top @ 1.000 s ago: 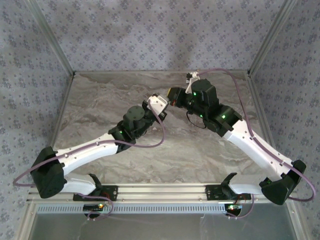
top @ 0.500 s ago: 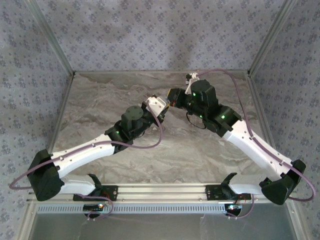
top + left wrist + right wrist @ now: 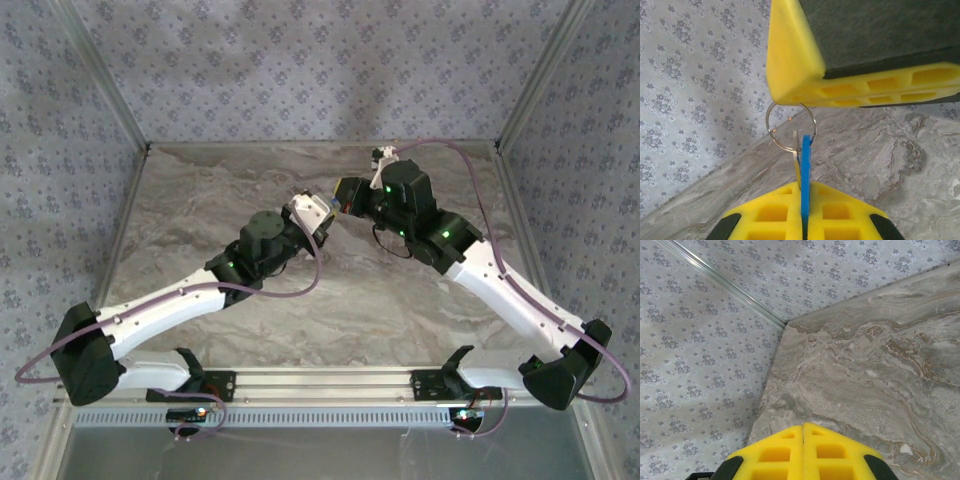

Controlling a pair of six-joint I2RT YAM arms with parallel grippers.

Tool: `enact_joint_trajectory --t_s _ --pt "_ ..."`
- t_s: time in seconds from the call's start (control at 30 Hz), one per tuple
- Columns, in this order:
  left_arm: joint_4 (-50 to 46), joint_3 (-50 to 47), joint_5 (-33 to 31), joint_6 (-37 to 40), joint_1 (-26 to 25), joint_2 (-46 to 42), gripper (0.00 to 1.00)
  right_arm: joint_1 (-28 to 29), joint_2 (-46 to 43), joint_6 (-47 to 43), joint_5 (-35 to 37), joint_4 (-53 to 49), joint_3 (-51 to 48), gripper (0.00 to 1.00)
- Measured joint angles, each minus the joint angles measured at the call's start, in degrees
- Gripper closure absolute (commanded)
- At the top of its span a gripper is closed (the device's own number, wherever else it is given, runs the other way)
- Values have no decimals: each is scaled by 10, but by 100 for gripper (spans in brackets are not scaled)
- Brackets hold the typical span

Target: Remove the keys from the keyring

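In the left wrist view a thin blue key (image 3: pixel 806 167) stands edge-on between the yellow pads of my left gripper (image 3: pixel 804 186), which is shut on it. A paler key blade (image 3: pixel 797 172) lies against its left side. The silver keyring (image 3: pixel 767 120) runs from the key head up to the lower edge of my right gripper's yellow finger (image 3: pixel 790 55), where its top is hidden. The right gripper (image 3: pixel 803 426) has its pads pressed together. From above, the left gripper (image 3: pixel 326 215) and right gripper (image 3: pixel 343 196) meet tip to tip over the middle of the table.
The grey marble tabletop (image 3: pixel 200 200) is fenced by patterned walls with aluminium posts at the back corners (image 3: pixel 148 148). Purple cables loop off both arms (image 3: pixel 300 285). Both arm bases sit on the rail at the near edge (image 3: pixel 330 385).
The left arm's elbow and base link have swung left, and its wrist has drawn slightly back and left. The right arm has stayed almost still, and the two grippers remain together.
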Motion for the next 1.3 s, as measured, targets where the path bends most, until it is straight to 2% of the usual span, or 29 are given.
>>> enact_joint_trajectory --t_s 0.03,0.1,0.2,0.27,0.37,0.5,0.7,0.8,0.9,1.0,1.07,1.3 --pt "-7 0 5 -4 3 -3 100 0 0 0 0 0 0 100" --pt "-14 0 20 -15 11 -7 100 0 0 0 -1 0 -1 100" --pt "-24 2 41 -32 22 -13 100 -5 0 -2 -10 0 -1 87" --pt "-35 3 66 -50 33 -19 100 -15 0 -19 -28 0 -1 73" --pt "-49 6 102 -79 51 -29 100 -35 -10 -37 -53 7 -13 64" --pt "-74 26 166 -120 72 -33 100 -90 -50 -70 -118 25 -59 65" --pt "-80 44 259 -184 97 -34 100 -189 -133 -104 -229 113 -189 64" --pt "-81 47 297 -221 113 -34 100 -216 -145 -108 -303 165 -235 69" --pt "-80 56 322 -250 122 -34 100 -213 -143 -113 -360 206 -255 74" --pt "-75 63 339 -271 123 -34 100 -191 -137 -117 -407 251 -266 73" --pt "-68 64 353 -286 123 -34 100 -169 -132 -120 -427 285 -274 70" --pt "-52 65 390 -320 123 -34 100 -123 -117 -123 -464 361 -288 70"
